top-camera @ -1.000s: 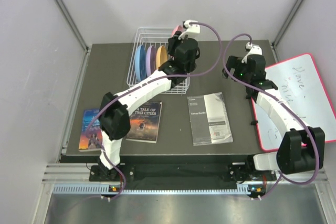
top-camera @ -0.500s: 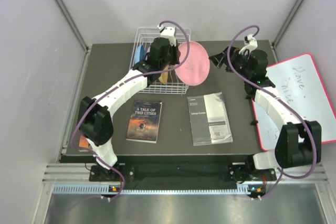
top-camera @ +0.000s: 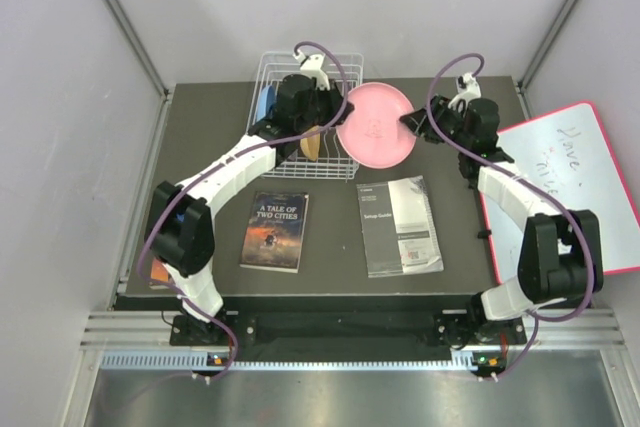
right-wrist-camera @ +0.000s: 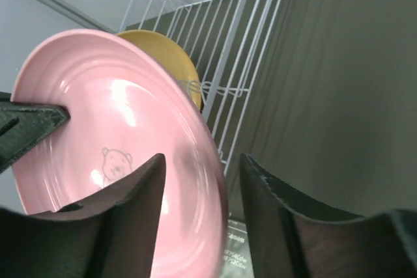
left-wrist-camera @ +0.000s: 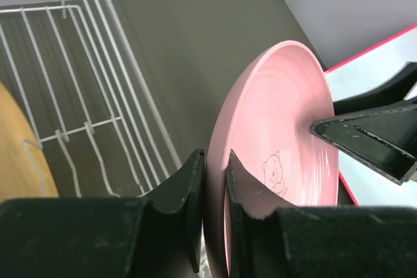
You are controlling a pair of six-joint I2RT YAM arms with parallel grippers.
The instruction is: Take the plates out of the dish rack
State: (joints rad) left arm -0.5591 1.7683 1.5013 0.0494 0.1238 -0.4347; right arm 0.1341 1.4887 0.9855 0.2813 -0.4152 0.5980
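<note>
Top external view: a dark table [top-camera: 200, 147] carries a white wire dish rack [top-camera: 270, 62] at its far middle. A red-edged whiteboard [top-camera: 570, 187] lies on the right edge, and a paperback [top-camera: 275, 232] and a grey booklet [top-camera: 400, 225] lie near the front.

The left arm reaches across the rack and the right arm bends in from the whiteboard side. The two meet at the pink plate [top-camera: 375, 127].

That plate is out of the rack and hangs in the air just to the rack's right, above the table, with its hollow face turned up toward the camera.

The left gripper [left-wrist-camera: 214, 161] is clamped on the plate's rim, one finger on each face. The right gripper [right-wrist-camera: 202, 161] straddles the opposite rim with its jaws parted, and a gap shows between the rim and one finger.

The orange-tan plate [right-wrist-camera: 166, 56] stands on edge in the rack, with the light blue plate [top-camera: 266, 105] also upright, further left. A small bear drawing [left-wrist-camera: 275, 168] marks the pink plate's hollow.
</note>
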